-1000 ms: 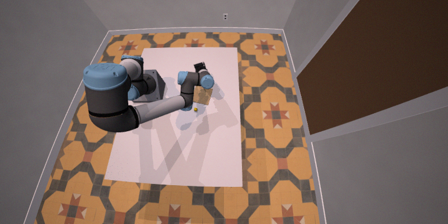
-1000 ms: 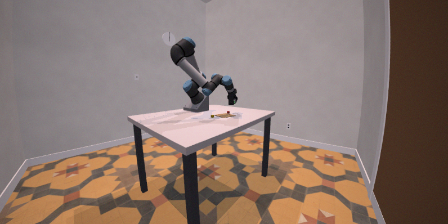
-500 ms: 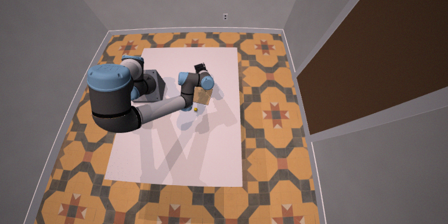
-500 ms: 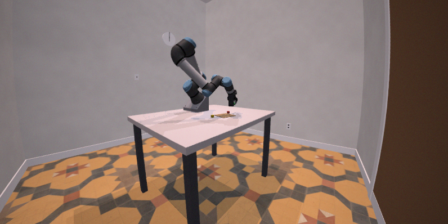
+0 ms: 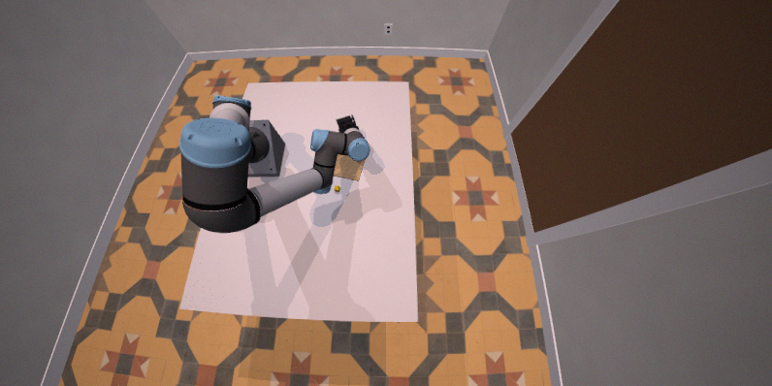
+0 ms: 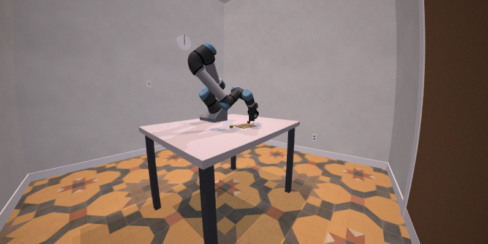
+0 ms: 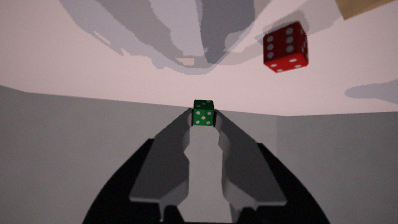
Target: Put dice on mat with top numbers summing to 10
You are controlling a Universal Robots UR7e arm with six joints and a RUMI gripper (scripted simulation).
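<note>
The gripper (image 7: 203, 120) is nearly closed, pinching the green die (image 7: 203, 112) between its fingertips above the white table (image 6: 211, 143); the die's five-pip face is turned toward the wrist camera, and being a cube it has no long axis. The red die (image 7: 285, 47) sits on the table just beside a corner of the tan mat (image 6: 244, 125), one face showing six pips. The yellow die (image 5: 337, 188) lies on the table just off the mat's opposite edge, its pips too small to read.
</note>
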